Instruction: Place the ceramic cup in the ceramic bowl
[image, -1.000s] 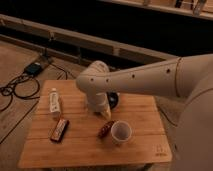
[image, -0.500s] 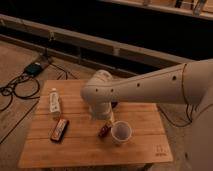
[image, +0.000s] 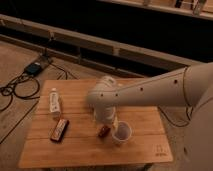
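Observation:
The small white ceramic cup (image: 121, 133) stands upright on the wooden table (image: 75, 150), right of centre and near the front. My gripper (image: 110, 121) hangs down from the big white arm (image: 150, 92), just left of and above the cup, close to its rim. The dark ceramic bowl is hidden behind the arm's wrist.
A white tube-like bottle with a label (image: 54, 101) lies at the table's left. A dark snack bar (image: 59, 130) lies in front of it. A small red-brown item (image: 103, 131) lies just left of the cup. Cables and a power box (image: 35, 67) lie on the floor at the left.
The arm has swung forward and down toward the cup. The wrist now covers the dark bowl that showed behind it a second ago. The cup has not moved.

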